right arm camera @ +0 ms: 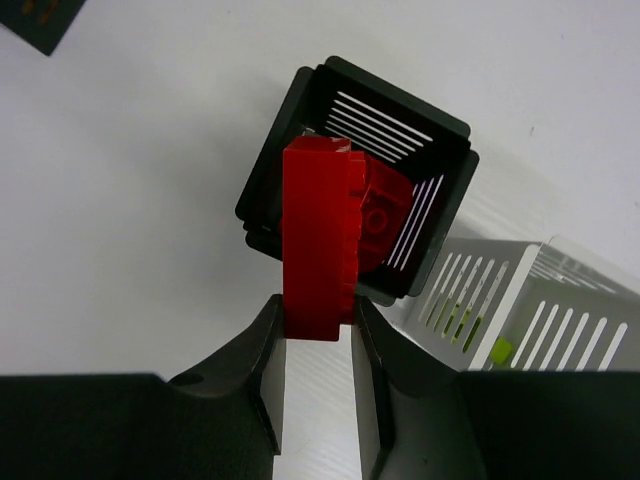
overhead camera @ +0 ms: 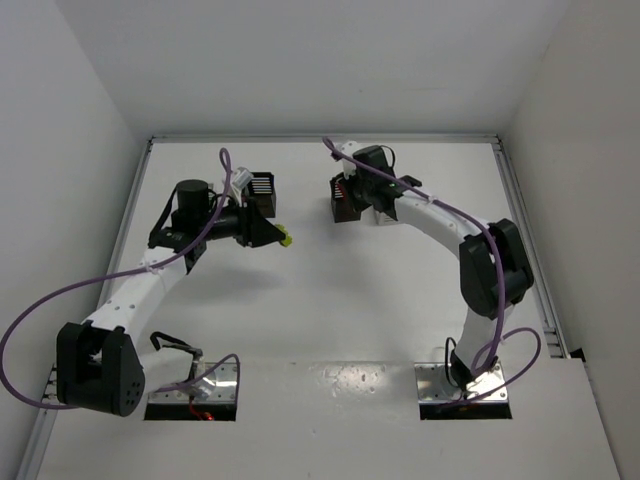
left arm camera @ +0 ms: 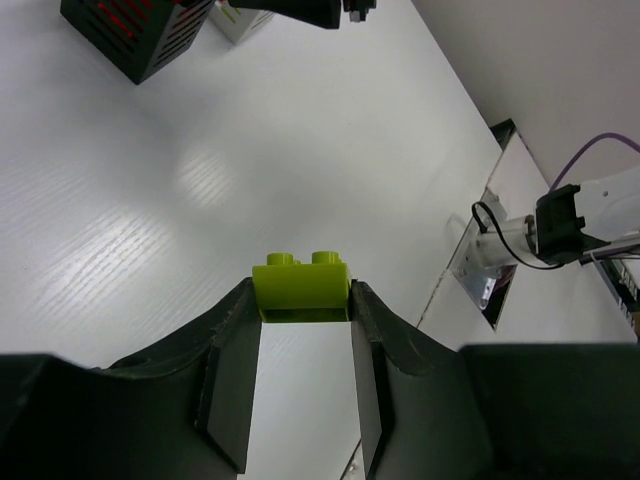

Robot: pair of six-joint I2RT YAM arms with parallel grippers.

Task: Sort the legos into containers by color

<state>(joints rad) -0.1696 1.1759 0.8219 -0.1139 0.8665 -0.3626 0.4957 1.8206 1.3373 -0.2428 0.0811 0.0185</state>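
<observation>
Pinching red brick by its end in right gripper over black bin; could clip rim, land outside. Pinching lime brick at left gripper tips; could slip

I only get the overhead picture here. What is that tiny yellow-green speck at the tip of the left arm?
Observer: The left wrist view shows a yellow-green lego, studs up, pinched in the left end effector.
Operator: Is the right arm holding anything? Its tip is hidden from me.
Observer: Yes, the right end effector is shut on a red lego, above a black bin.
Operator: Anything in that bin?
Observer: A second red lego lies inside it.
</observation>
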